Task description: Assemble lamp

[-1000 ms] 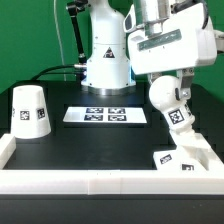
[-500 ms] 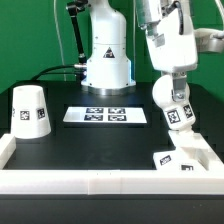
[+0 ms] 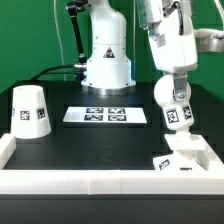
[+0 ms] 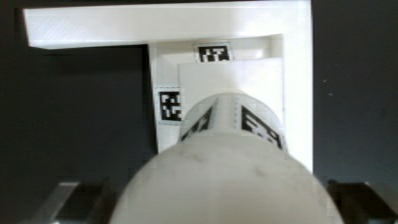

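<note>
Jaws clenched on round white plastic bulb w/ neck [image 3: 168,97], near-upright, neck-down, w/ small square white base [image 3: 181,156] just beneath on tabletop.

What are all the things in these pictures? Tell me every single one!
bulb: one, white with black-and-white tags, held on top of the base, at the exterior view's right.
base: one, white with tags, on the table in the walled corner at the exterior view's right.
shade: one, white with tags, standing at the exterior view's left.
marker board: one, white with four tags, lying flat mid-table.
table: one, black.
wall: white, along the table's front and side edges.
arm: one, white, reaching down over the bulb.
gripper: one, closed on the bulb.
</note>
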Controlling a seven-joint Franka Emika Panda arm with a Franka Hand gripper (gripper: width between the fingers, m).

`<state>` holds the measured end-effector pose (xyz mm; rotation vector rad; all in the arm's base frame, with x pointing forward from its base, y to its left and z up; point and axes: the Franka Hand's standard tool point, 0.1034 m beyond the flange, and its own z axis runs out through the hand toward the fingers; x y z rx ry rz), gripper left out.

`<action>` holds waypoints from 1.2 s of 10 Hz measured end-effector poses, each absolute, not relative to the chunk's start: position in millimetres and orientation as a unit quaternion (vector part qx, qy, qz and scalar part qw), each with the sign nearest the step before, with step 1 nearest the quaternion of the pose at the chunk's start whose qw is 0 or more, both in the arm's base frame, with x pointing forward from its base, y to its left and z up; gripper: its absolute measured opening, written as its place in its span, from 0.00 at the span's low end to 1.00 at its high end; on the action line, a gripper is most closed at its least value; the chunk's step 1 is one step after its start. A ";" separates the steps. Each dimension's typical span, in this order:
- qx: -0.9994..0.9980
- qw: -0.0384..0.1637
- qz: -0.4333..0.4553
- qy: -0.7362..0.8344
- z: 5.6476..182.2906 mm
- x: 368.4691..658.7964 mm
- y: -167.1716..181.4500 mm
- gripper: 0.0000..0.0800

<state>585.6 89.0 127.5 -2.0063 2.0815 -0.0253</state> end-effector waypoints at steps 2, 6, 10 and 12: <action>-0.679 0.132 -0.004 0.722 128.9 590.0 89.9 0.72; -0.664 0.146 0.035 0.733 128.6 593.6 82.9 0.72; -0.655 0.146 0.049 0.740 127.4 590.5 90.3 0.72; -0.662 0.148 0.050 0.733 128.0 593.2 102.3 0.72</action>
